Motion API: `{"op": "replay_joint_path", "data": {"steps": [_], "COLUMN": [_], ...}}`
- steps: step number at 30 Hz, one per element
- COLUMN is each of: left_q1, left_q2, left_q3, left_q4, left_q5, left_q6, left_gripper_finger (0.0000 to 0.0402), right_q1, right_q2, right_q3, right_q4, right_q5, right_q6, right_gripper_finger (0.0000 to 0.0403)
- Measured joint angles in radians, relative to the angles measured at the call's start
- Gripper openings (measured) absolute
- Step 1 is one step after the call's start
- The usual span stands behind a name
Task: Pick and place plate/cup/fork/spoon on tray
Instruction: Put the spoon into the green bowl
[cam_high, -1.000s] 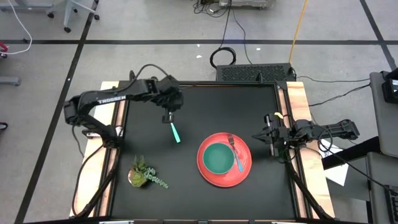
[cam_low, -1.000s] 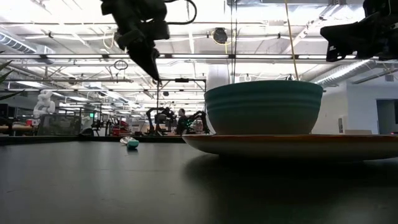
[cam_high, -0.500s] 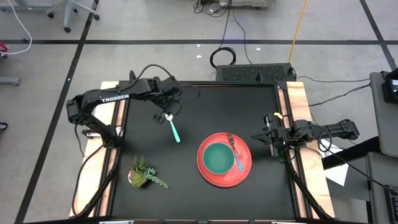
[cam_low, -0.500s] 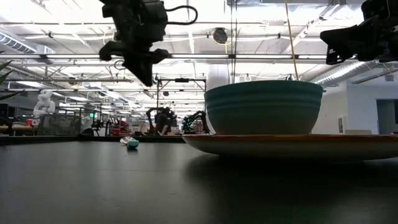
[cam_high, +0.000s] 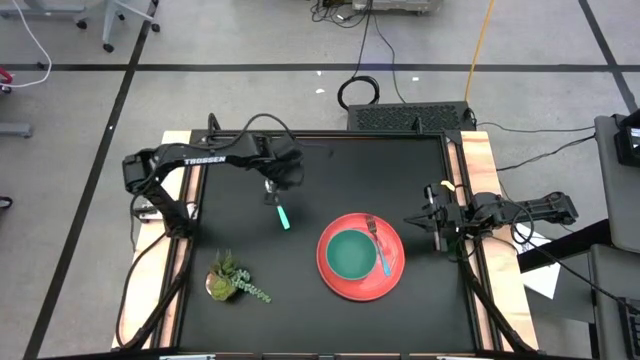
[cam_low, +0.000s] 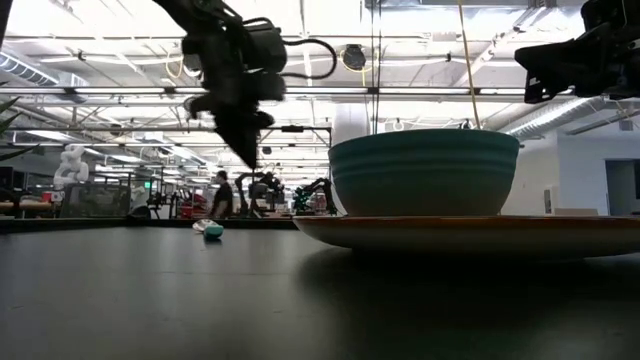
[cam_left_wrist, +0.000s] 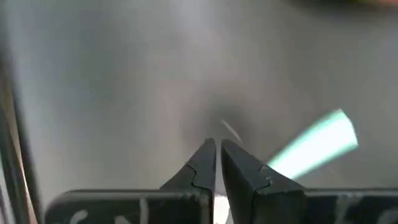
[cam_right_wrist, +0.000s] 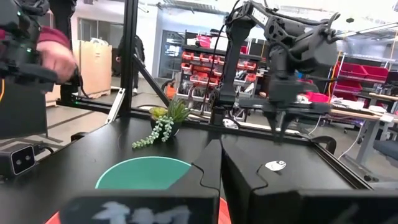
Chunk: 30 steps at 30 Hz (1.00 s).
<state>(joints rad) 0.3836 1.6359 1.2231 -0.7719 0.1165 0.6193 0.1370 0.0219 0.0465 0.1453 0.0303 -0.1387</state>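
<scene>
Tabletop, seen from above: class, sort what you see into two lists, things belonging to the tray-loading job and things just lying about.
Job:
tray
cup, on the tray
fork, on the tray
spoon, on the table
left gripper, above the spoon
right gripper, waiting at the table's right edge

Lying about:
small potted plant

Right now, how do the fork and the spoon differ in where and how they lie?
The fork lies on the tray beside the cup; the spoon lies on the bare table, off the tray. The left gripper hangs over the spoon's head; no gripper is near the fork, and the right gripper waits at the table's edge. Both have light bluish handles.
</scene>
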Motion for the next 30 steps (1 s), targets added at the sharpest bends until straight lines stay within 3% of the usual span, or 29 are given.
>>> {"op": "replay_joint_path", "data": {"steps": [4, 11, 15, 20, 22, 30], "left_q1": [0.002, 0.001, -0.009, -0.041, -0.047, -0.063], "left_q2": [0.017, 0.016, 0.016, 0.016, 0.016, -0.001], "left_q3": [0.000, 0.001, 0.001, 0.001, 0.001, 0.002], "left_q4": [0.120, 0.155, 0.155, 0.146, 0.147, 0.026], "left_q5": [-0.038, -0.004, -0.004, -0.007, 0.001, -0.008], "left_q6": [-0.480, -1.069, -1.257, -1.343, -1.258, -0.351], "left_gripper_finger": [0.0031, 0.0031, 0.0031, 0.0031, 0.0031, 0.0031], "right_q1": [0.000, 0.000, 0.000, 0.000, 0.000, 0.000], "right_q2": [0.000, 0.000, 0.000, 0.000, 0.000, 0.000], "right_q3": [0.000, 0.000, 0.000, 0.000, 0.000, 0.000], "right_q4": [0.000, 0.000, 0.000, 0.000, 0.000, -0.004], "right_q5": [0.000, 0.000, 0.000, 0.000, 0.000, 0.000], "right_q6": [0.004, 0.023, 0.045, 0.052, 0.056, 0.067], "right_gripper_finger": [0.0000, 0.0000, 0.0000, 0.0000, 0.0000, 0.0000]}}
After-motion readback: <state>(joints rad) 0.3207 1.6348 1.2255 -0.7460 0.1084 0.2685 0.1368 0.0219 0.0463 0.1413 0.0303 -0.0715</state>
